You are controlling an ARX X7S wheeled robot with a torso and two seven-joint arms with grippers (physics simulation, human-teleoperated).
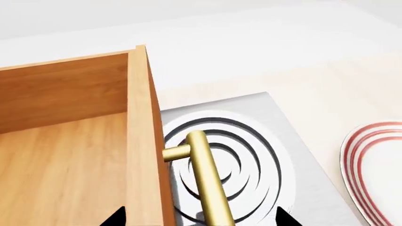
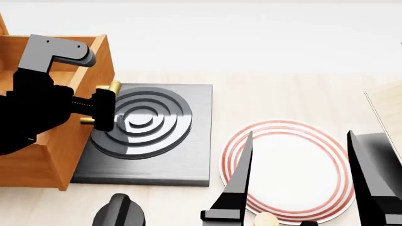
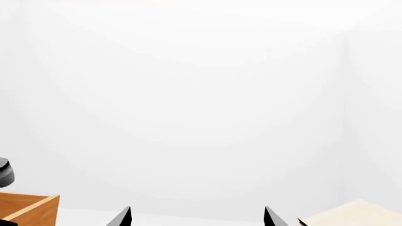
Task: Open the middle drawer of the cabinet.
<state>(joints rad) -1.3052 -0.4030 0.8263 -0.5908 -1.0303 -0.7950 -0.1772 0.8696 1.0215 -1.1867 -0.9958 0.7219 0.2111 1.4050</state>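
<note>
The middle drawer stands pulled out, an empty orange-brown box seen from above. Its brass bar handle juts from the front panel over the stove plate. My left gripper is open, one fingertip over the drawer's inside and the other beyond the handle, so the jaws straddle front panel and bar without pinching them. In the head view the left gripper sits at the drawer front, the arm hiding much of it. Only a sliver of the cabinet shows. My right gripper hangs open and empty above the plate, right gripper facing a blank wall.
A dark stove plate with ring burners lies right under the drawer front. A white plate with red rings is to its right. A black knob sits at the near edge, a pale wooden board at far right.
</note>
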